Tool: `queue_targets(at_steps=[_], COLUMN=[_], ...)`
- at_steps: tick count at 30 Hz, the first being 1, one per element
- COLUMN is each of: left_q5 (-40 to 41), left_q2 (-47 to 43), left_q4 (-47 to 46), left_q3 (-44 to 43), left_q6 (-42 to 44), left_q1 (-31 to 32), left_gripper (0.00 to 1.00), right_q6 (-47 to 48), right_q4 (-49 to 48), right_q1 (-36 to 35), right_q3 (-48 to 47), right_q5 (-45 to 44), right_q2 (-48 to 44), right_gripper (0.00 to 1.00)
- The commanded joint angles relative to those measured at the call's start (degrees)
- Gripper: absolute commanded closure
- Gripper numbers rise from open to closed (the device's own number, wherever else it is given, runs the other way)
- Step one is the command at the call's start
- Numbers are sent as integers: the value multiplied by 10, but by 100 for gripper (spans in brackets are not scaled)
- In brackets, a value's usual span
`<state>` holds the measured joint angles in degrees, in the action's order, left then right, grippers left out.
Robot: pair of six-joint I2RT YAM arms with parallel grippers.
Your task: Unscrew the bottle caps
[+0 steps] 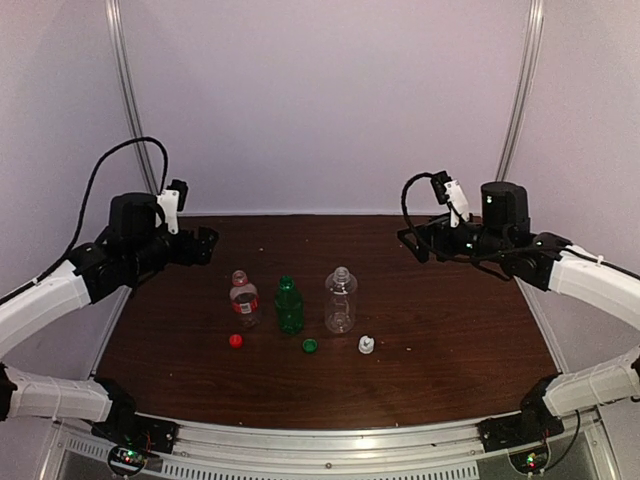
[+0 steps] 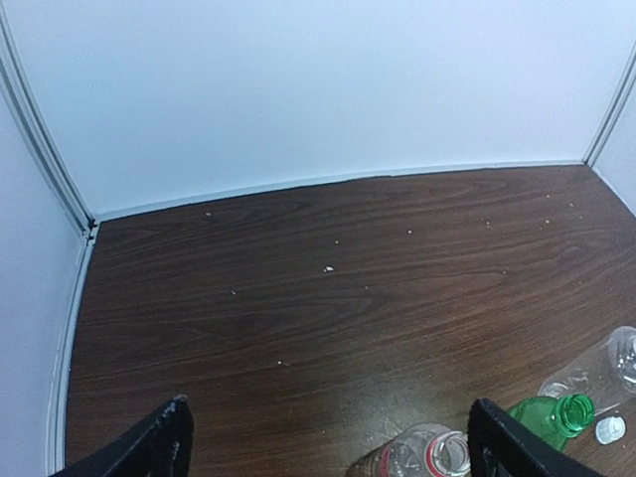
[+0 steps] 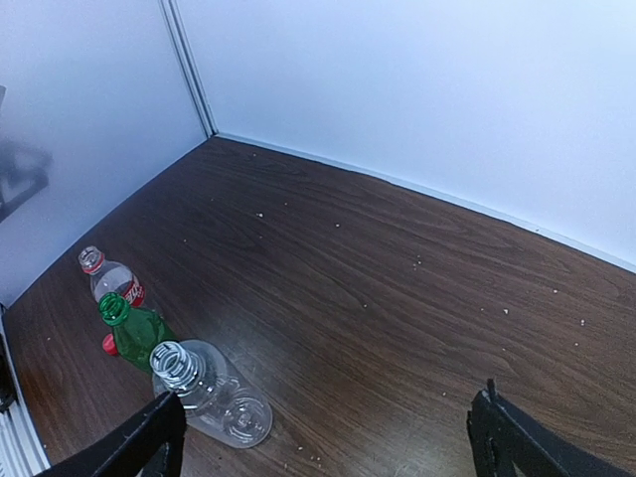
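Before me, the red-label bottle (image 1: 243, 299), green bottle (image 1: 289, 308) and clear bottle (image 1: 340, 302) stand upright in a row, uncapped. The red cap (image 1: 236, 341), green cap (image 1: 310, 346) and white cap (image 1: 366, 345) lie just in front.

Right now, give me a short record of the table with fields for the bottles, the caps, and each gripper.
bottles: short red-label bottle, green bottle, taller clear bottle; upright in a row, all uncapped
caps: red cap, green cap, white cap; each on the table just nearside of its bottle
left gripper: open, empty, off to the left of the bottles
right gripper: open, empty, off to the right
task state: all three caps off
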<state>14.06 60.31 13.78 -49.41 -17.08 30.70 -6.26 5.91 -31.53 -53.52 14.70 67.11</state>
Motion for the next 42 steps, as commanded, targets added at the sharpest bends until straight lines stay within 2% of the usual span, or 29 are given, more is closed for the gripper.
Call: queue_targets(at_steps=[1,20,42], left_q5=[-33,-44,-18], left_q2=[-30,-106,-152], left_q4=[-28,-80,-73], left_q3=[-13,36,59], left_q6=[-18,33,40], left_q1=[-25,-31,-31], left_gripper=[2,2,2], right_q6=[-15,0,-6], right_q4=[-2,5,-18], right_q1=[17,20,21], right_q3=[10,39,60], right_q5=[-32,-186,-185], right_q2=[-34,-123,-128], right_gripper=[0,0,0])
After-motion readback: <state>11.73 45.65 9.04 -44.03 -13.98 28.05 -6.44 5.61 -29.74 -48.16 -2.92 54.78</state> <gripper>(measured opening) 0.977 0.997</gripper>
